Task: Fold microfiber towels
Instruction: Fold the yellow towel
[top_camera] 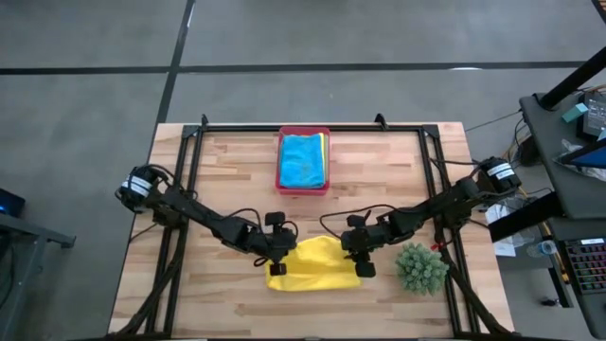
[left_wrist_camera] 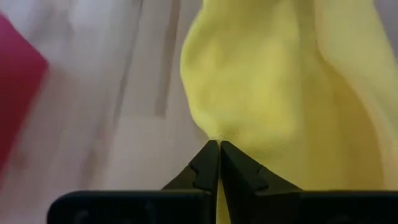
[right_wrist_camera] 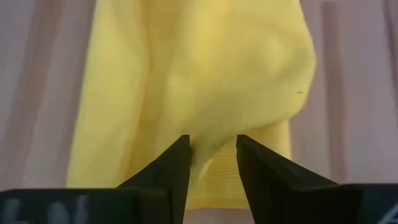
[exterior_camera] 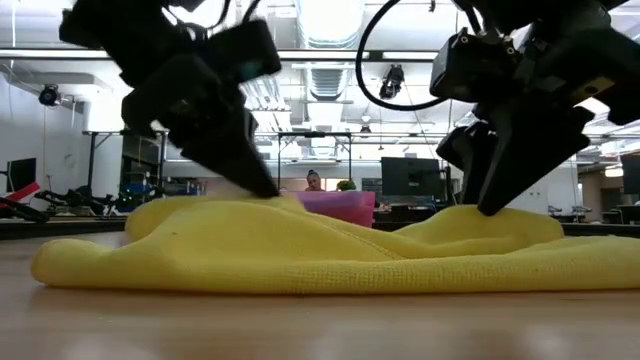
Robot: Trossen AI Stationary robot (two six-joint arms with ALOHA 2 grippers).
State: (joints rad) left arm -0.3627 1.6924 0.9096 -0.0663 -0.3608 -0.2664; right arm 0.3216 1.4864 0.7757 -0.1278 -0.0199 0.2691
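Yellow towel lies rumpled near the table's front edge, between both grippers. Left gripper: jaws clenched on its left edge. Right gripper: jaws part-open astride a fold, probably not yet gripping. Risk: uneven pull drags or bunches the cloth. Plant stands close right; tray with folded towels sits at the back edge.

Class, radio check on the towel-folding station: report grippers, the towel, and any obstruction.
Left gripper shut on yellow towel's edge. Right gripper part open, towel between its fingers. Plant beside the towel's right end, pink tray clear.
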